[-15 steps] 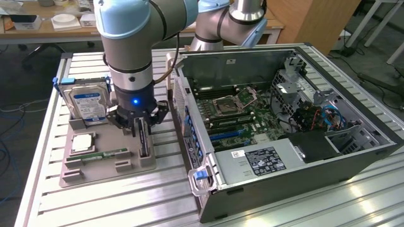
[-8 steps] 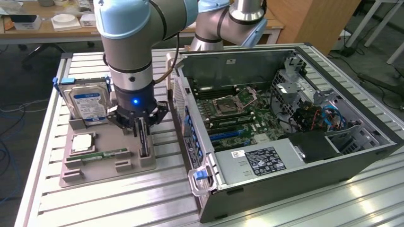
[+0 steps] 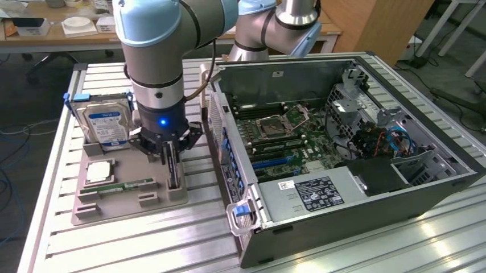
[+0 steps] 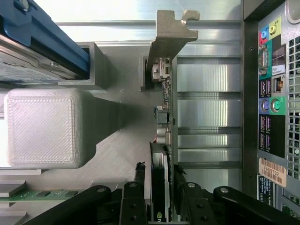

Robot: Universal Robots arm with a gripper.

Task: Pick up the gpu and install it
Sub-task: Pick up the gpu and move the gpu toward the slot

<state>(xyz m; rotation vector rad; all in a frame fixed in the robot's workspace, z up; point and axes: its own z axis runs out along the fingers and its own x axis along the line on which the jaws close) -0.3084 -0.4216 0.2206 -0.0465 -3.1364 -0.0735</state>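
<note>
The gpu (image 4: 163,117) is stood on edge in a slot of the grey tray (image 3: 125,207) and is gripped by the gripper (image 3: 170,153), its jaws closed on either side. If gripped off-centre, the card could be tilted and jammed in the slot.

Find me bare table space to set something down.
Bare table in front of the tray, and the corner at the exterior view's right beside the case. Crowded between tray and case, with the gripper at the gpu.

Bare tray (image 4: 126,140) flanks the gpu (image 4: 159,183); the computer case (image 4: 272,117) walls one side.
</note>
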